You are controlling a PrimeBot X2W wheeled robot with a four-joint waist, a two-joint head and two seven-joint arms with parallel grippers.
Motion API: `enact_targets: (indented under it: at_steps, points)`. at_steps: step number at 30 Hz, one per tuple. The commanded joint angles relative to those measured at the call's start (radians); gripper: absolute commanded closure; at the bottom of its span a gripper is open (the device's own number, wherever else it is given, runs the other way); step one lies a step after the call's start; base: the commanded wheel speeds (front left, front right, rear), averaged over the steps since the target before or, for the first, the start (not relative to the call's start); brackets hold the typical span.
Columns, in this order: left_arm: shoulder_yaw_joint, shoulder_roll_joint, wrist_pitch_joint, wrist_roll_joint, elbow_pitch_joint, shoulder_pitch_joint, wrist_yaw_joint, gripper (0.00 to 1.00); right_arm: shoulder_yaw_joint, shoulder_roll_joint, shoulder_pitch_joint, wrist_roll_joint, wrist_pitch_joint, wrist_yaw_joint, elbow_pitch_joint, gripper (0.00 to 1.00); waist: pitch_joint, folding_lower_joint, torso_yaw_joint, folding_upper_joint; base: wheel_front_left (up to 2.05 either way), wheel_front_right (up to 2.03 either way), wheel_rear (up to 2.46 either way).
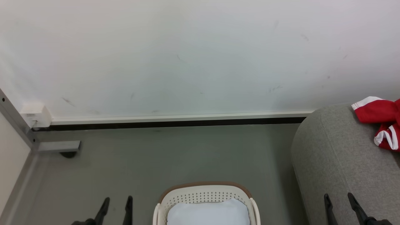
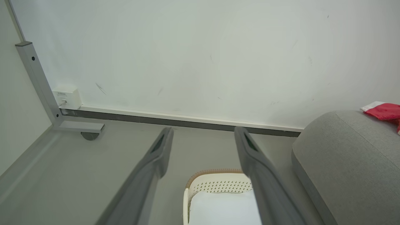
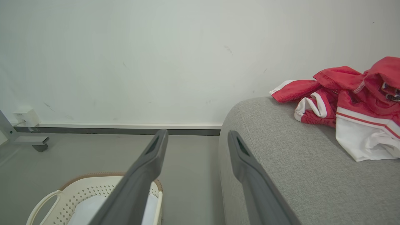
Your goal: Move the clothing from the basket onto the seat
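left end effector, right end effector: wide, empty
clothing: we see it on seat, beyond right end effector

Red, white-striped jersey; grey sofa; perforated cream basket.

You have the laundry basket on the floor at its near edge, with a cloth pad lying in it. To its right stands the sofa, the jersey on its arm (well apart from the basket). The wall runs behind both, and a frame foot sits at the floor's far left corner.
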Motion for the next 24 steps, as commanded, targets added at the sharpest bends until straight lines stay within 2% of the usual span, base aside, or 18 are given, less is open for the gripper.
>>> enact_targets:
  at_steps: [1, 2, 3, 7, 24]
  points:
    - [0.003, 0.002, -0.001, 0.012, 0.004, -0.001, -0.002, 0.00, 0.000, -0.001, -0.009, 0.004, 0.000, -0.003, -0.001, 0.00, 0.000, 0.0000, 0.001, 0.0000, 0.00, 0.00, 0.00]
    - [0.000, 0.002, -0.001, -0.003, 0.009, 0.002, -0.004, 0.00, 0.001, -0.001, -0.008, 0.004, 0.000, -0.003, -0.001, 0.00, -0.001, 0.0000, 0.001, 0.0000, 0.00, 0.00, 0.00]
    - [-0.003, -0.001, 0.000, -0.006, 0.008, 0.000, -0.003, 1.00, 0.002, 0.000, -0.002, 0.000, 0.000, 0.000, 0.000, 1.00, -0.001, 0.0000, 0.001, 0.0000, 0.00, 0.00, 0.00]
    - [-0.002, -0.007, 0.007, -0.021, 0.039, 0.005, -0.003, 1.00, -0.002, 0.005, 0.007, 0.014, 0.006, 0.000, 0.025, 1.00, -0.001, 0.0000, 0.001, 0.0000, 0.00, 0.00, 0.00]
    - [0.028, -0.005, 0.091, -0.336, 0.017, -0.028, -0.006, 1.00, -0.018, 0.003, -0.022, 0.341, 0.089, 0.000, -0.006, 1.00, 0.004, 0.0000, 0.003, 0.0000, 0.00, 0.00, 0.00]
